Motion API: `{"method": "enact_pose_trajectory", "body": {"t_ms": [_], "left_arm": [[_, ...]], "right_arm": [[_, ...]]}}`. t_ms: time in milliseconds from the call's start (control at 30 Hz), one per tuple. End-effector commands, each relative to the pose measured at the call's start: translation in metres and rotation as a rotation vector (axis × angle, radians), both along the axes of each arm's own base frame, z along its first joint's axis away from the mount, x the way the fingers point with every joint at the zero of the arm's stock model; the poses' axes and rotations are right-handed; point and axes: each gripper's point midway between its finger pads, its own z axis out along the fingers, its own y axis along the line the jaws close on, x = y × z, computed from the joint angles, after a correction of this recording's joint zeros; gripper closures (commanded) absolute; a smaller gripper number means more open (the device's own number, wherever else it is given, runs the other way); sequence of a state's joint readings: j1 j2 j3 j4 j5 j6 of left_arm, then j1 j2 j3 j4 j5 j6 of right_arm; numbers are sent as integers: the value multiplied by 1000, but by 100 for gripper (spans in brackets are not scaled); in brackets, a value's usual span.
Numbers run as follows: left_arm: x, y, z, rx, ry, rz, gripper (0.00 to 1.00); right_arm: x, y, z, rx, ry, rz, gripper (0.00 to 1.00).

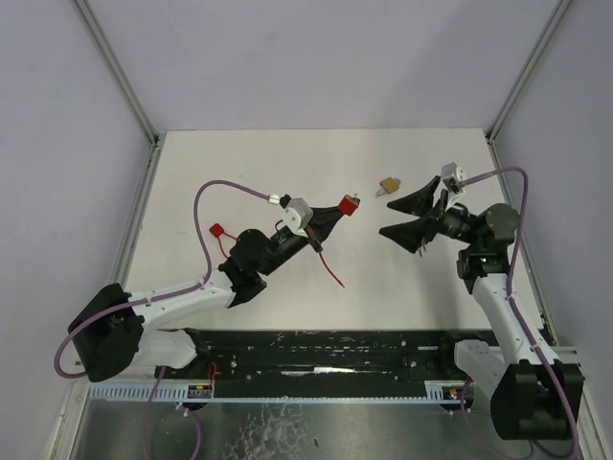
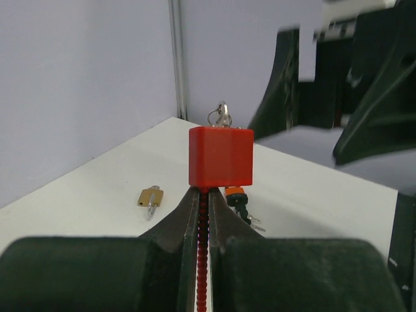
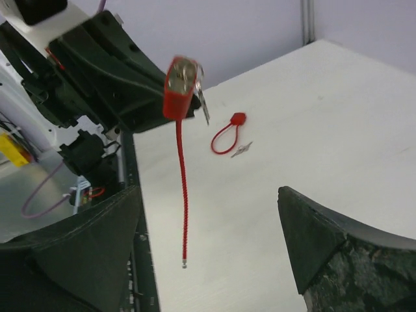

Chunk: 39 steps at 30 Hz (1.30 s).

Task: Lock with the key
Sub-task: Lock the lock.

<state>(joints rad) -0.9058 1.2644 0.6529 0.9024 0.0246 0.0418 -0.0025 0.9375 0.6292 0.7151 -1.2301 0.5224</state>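
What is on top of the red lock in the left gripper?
A silver key with its ring sticks out of the red lock; its blade is hidden inside.

My top camera looks down from behind my bases on the whole table (image 1: 239, 163). My left wrist camera faces far-right, very near the red lock (image 2: 221, 156); my right wrist camera faces left, sharing this lock from further away.

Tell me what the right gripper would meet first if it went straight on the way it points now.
Probably the red cable lock that the left gripper holds up, or its hanging cable. The right gripper, jaws open, points at it, with nothing between. Depth is unclear.
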Motion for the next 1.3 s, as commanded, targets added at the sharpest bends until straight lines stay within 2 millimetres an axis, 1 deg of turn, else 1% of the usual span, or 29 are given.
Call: {"method": "enact_pose_trajectory", "body": {"t_ms": [0, 67, 200, 233, 300, 433, 600, 700, 800, 867, 967, 1000, 1200, 1233, 1267], "left_arm": [[7, 6, 35, -153, 49, 41, 100], [11, 4, 38, -195, 92, 54, 100], [25, 12, 44, -310, 195, 130, 100], [26, 13, 45, -331, 206, 131, 100], [24, 9, 48, -360, 208, 123, 100], [22, -7, 50, -390, 211, 117, 100], [15, -30, 51, -392, 202, 101, 100], [15, -39, 51, -394, 203, 108, 100], [13, -45, 51, -399, 202, 107, 100], [11, -47, 53, -406, 198, 106, 100], [10, -51, 52, -404, 197, 107, 100], [10, -51, 52, -404, 197, 107, 100], [9, -55, 50, -411, 205, 94, 100], [9, -56, 49, -409, 206, 90, 100], [9, -57, 49, -409, 207, 88, 100]], "right_arm": [[-12, 16, 12, 101, -26, 19, 11], [-15, 22, 6, 107, -30, 25, 12], [-12, 32, -17, 70, -34, 29, 12], [-10, 34, -21, 64, -39, 23, 11], [-9, 41, -24, 67, -46, 26, 9], [-3, 52, -33, 84, -41, -1, 8], [6, 61, -48, 54, -7, -22, 13], [2, 66, -50, 47, 0, 1, 21], [5, 65, -51, 49, 22, -19, 30], [5, 66, -50, 52, 24, -15, 42], [2, 67, -45, 68, 31, 1, 62], [1, 67, -43, 76, 32, 5, 65], [-10, 67, -26, 115, -3, 39, 61], [-10, 66, -26, 117, 0, 38, 62], [-10, 67, -26, 116, 2, 41, 65]]}}
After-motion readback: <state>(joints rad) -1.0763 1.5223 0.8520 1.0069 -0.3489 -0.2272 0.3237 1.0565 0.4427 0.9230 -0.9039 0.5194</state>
